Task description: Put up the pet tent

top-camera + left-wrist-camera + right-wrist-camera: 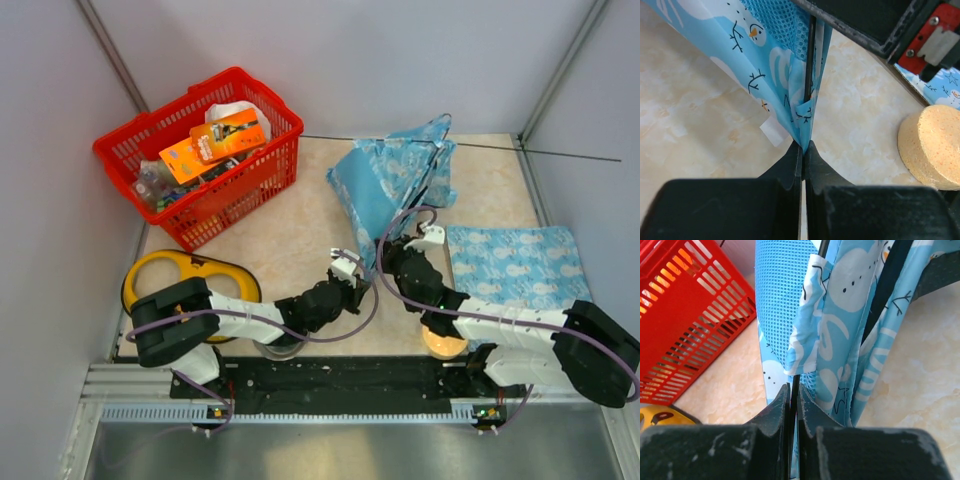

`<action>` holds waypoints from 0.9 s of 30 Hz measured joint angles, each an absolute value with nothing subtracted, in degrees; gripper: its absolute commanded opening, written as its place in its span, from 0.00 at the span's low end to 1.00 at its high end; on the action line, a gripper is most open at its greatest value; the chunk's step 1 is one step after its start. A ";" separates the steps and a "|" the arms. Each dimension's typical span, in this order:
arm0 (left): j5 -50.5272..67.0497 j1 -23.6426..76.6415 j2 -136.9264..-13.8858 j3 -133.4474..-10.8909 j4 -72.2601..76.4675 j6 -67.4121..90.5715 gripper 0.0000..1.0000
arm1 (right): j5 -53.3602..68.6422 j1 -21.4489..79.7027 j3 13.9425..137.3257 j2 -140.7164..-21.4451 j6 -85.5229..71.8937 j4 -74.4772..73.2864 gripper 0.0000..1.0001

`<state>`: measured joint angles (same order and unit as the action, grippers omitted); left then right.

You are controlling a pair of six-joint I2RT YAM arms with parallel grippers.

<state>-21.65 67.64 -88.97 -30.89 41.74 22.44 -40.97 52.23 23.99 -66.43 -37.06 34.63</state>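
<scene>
The pet tent (395, 180), light-blue printed fabric with mesh panels, stands partly raised at the back middle of the table. My left gripper (362, 274) is at its near lower corner. In the left wrist view the gripper (803, 146) is shut on the fabric corner (801, 112), where a thin dark pole (810, 55) runs down into the hem. My right gripper (386, 248) is just to the right of it. Seen from the right wrist, that gripper (794, 390) is shut on a thin dark pole that enters a fabric sleeve (807, 315) of the tent.
A red basket (200, 150) full of packets stands at the back left, close to the tent (690, 315). A flat mat (515, 265) of the same blue print lies at the right. A round sponge (932, 145) and a yellow tool (185, 275) lie near the arms.
</scene>
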 measured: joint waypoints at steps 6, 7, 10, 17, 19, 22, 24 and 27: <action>-21.80 67.75 -88.40 -30.89 40.07 22.76 0.00 | -39.64 52.99 21.80 -64.10 -35.38 34.98 0.00; -21.80 67.83 -88.16 -30.89 39.97 22.81 0.00 | -39.24 53.01 21.74 -63.51 -35.33 34.72 0.00; -21.63 68.05 -87.24 -30.92 39.62 22.81 0.00 | -38.39 53.01 21.37 -61.69 -35.11 34.41 0.00; -20.47 68.10 -86.61 -31.42 37.67 22.70 0.00 | -38.22 53.01 21.32 -64.20 -35.00 36.32 0.00; -20.49 68.07 -86.56 -31.42 36.93 22.55 0.00 | -38.06 53.04 21.32 -65.60 -35.00 37.23 0.00; -20.62 68.07 -85.65 -31.16 35.94 22.57 0.08 | -37.43 53.08 21.32 -66.28 -35.09 38.06 0.00; -20.69 68.07 -84.14 -30.37 35.86 22.63 0.16 | -36.93 53.15 21.32 -66.26 -35.22 38.61 0.00; -20.05 68.18 -81.10 -28.47 35.31 22.87 0.25 | -36.84 53.08 21.21 -66.26 -35.51 39.05 0.00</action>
<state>-20.05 68.18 -81.10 -28.47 35.31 22.87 -36.84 53.08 21.21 -66.26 -35.51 39.05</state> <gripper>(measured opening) 0.171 0.023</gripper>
